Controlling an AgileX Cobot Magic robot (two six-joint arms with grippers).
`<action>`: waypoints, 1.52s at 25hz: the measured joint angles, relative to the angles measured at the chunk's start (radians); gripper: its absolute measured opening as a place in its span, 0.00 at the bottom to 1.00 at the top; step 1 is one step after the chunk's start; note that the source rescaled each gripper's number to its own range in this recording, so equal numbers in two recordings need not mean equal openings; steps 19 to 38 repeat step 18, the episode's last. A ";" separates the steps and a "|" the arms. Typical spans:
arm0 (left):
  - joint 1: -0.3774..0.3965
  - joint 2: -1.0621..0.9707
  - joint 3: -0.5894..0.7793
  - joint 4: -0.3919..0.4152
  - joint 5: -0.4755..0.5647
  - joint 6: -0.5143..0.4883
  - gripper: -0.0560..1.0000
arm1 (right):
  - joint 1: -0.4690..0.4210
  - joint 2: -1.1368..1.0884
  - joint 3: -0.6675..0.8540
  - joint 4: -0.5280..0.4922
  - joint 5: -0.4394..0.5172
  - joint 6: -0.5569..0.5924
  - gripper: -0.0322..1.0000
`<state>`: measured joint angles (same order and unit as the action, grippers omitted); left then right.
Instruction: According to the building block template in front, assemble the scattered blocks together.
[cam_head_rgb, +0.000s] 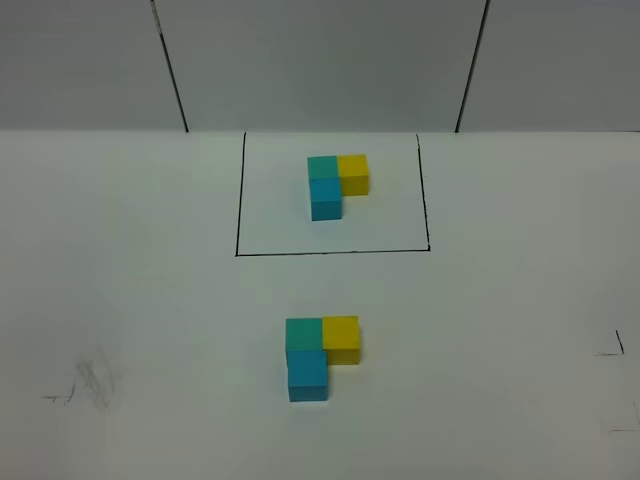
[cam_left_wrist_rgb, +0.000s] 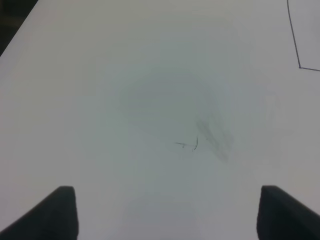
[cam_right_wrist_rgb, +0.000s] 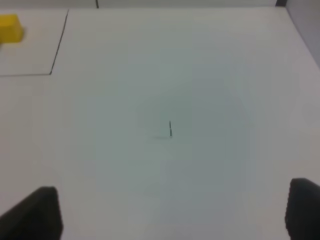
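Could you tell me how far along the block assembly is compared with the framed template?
It looks finished. The unframed teal-green cube, yellow cube and sky-blue cube sit joined in an L matching the black-framed three-cube template. Nothing is in hand: the left gripper and right gripper are open over bare white table. Nothing visible remains.

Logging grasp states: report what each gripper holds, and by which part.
Nothing is held. The left gripper and right gripper are both open over bare table.

White tabletop (cam_head_rgb: 140, 300); grey panel wall (cam_head_rgb: 320, 60) behind; even light
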<state>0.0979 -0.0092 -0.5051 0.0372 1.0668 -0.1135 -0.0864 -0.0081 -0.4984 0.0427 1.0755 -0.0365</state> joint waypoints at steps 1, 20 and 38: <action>0.000 0.000 0.000 0.000 0.000 0.000 0.62 | 0.000 0.000 0.004 0.007 0.000 -0.008 0.83; 0.000 0.000 0.000 0.000 0.000 0.000 0.62 | 0.000 0.000 0.008 0.024 -0.006 -0.018 0.39; 0.000 0.000 0.000 0.000 0.000 0.000 0.62 | 0.000 0.000 0.008 0.024 -0.006 -0.018 0.39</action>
